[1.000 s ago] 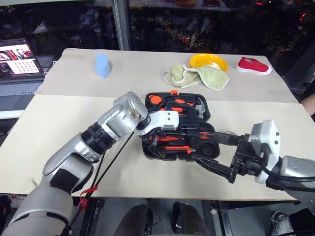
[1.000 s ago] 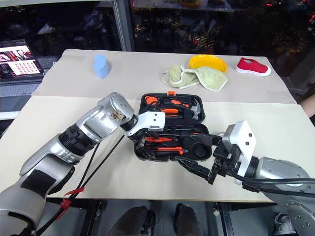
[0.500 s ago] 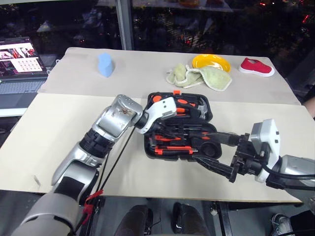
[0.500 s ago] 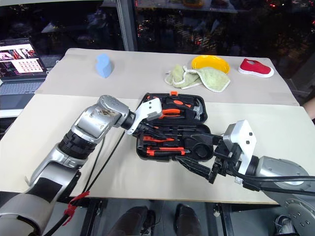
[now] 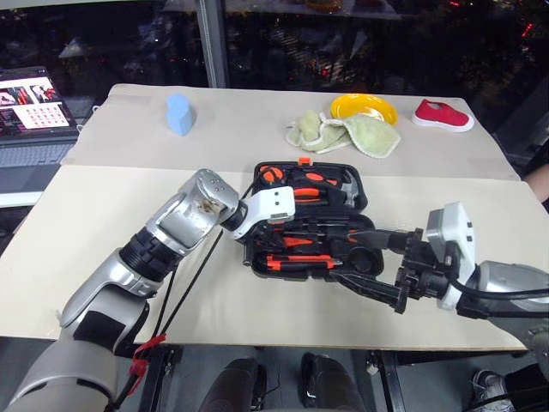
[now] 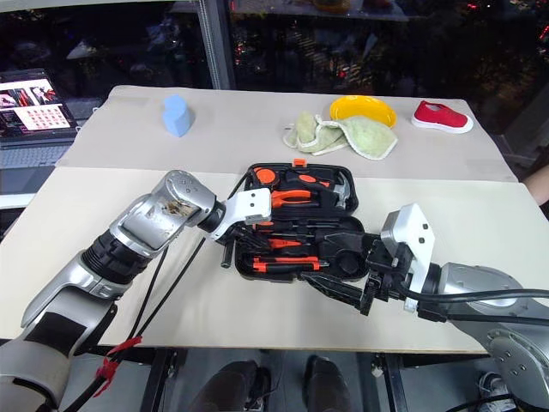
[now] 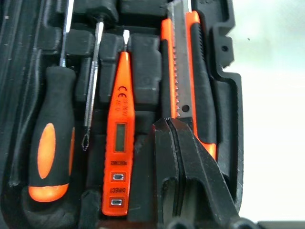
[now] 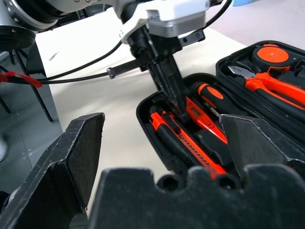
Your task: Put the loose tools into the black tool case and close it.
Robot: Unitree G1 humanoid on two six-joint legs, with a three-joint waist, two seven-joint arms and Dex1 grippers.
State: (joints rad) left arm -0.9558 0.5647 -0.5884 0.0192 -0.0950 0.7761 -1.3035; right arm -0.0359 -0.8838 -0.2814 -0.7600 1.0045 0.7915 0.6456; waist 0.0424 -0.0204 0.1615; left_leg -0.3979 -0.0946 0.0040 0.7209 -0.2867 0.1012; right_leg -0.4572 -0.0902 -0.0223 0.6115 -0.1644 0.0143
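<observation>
1. The left gripper (image 7: pixel 183 157), spread a second ago over the open black tool case (image 5: pixel 356 199) at the centre of the frame, is now pressed together and empty; its tip sits between the tester pen (image 7: pixel 117 143) and the utility knife (image 7: pixel 190 90), both seated beside a screwdriver (image 7: pixel 50 143).
2. This suggests the tools are still being pressed into place and closing comes later; the right gripper (image 5: pixel 377 266) hangs spread at the case's lower right.
3. The beige table (image 5: pixel 103 215) holds a yellow plate (image 5: pixel 363 107) and a red shoe (image 5: pixel 441 115) at upper right; a laptop (image 5: pixel 30 116) sits at upper left.

Beige table (image 5: pixel 103 215) w/ dark night windows (image 5: pixel 360 43) behind (laptop (image 5: pixel 34 116) at far left).
</observation>
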